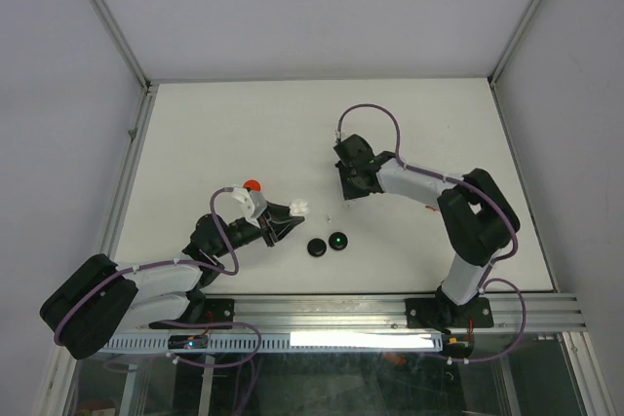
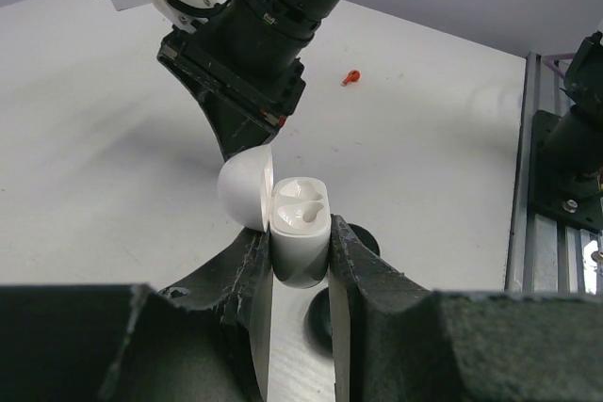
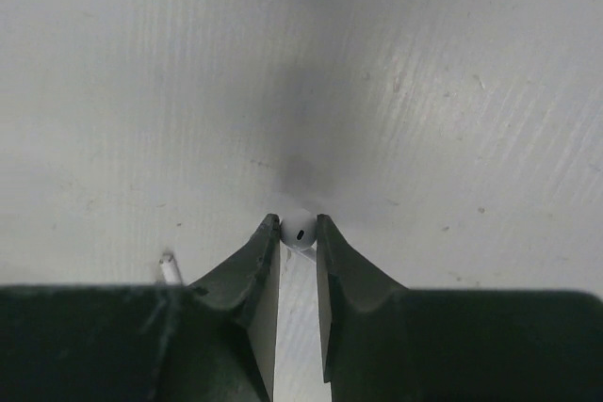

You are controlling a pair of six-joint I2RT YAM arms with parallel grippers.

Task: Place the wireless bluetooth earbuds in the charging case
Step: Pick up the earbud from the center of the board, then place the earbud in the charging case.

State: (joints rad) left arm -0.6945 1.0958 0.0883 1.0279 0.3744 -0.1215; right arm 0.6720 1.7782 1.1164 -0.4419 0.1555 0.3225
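Observation:
My left gripper (image 2: 301,265) is shut on the white charging case (image 2: 301,233), which it holds upright with the lid (image 2: 247,187) swung open to the left. In the top view that gripper (image 1: 295,209) sits left of centre. My right gripper (image 3: 299,233) points down at the table, its fingertips shut on the round head of a white earbud (image 3: 299,229). A second white earbud's stem (image 3: 171,270) lies just left of the right gripper's fingers. A tiny red plastic bit (image 2: 350,76) lies on the table beyond the right gripper (image 1: 345,190).
Two black round discs (image 1: 317,247) (image 1: 337,240) lie near the front, just past the left gripper; one has a green light. A red round thing (image 1: 253,185) sits by the left wrist. The metal rail (image 2: 551,167) runs along the near edge.

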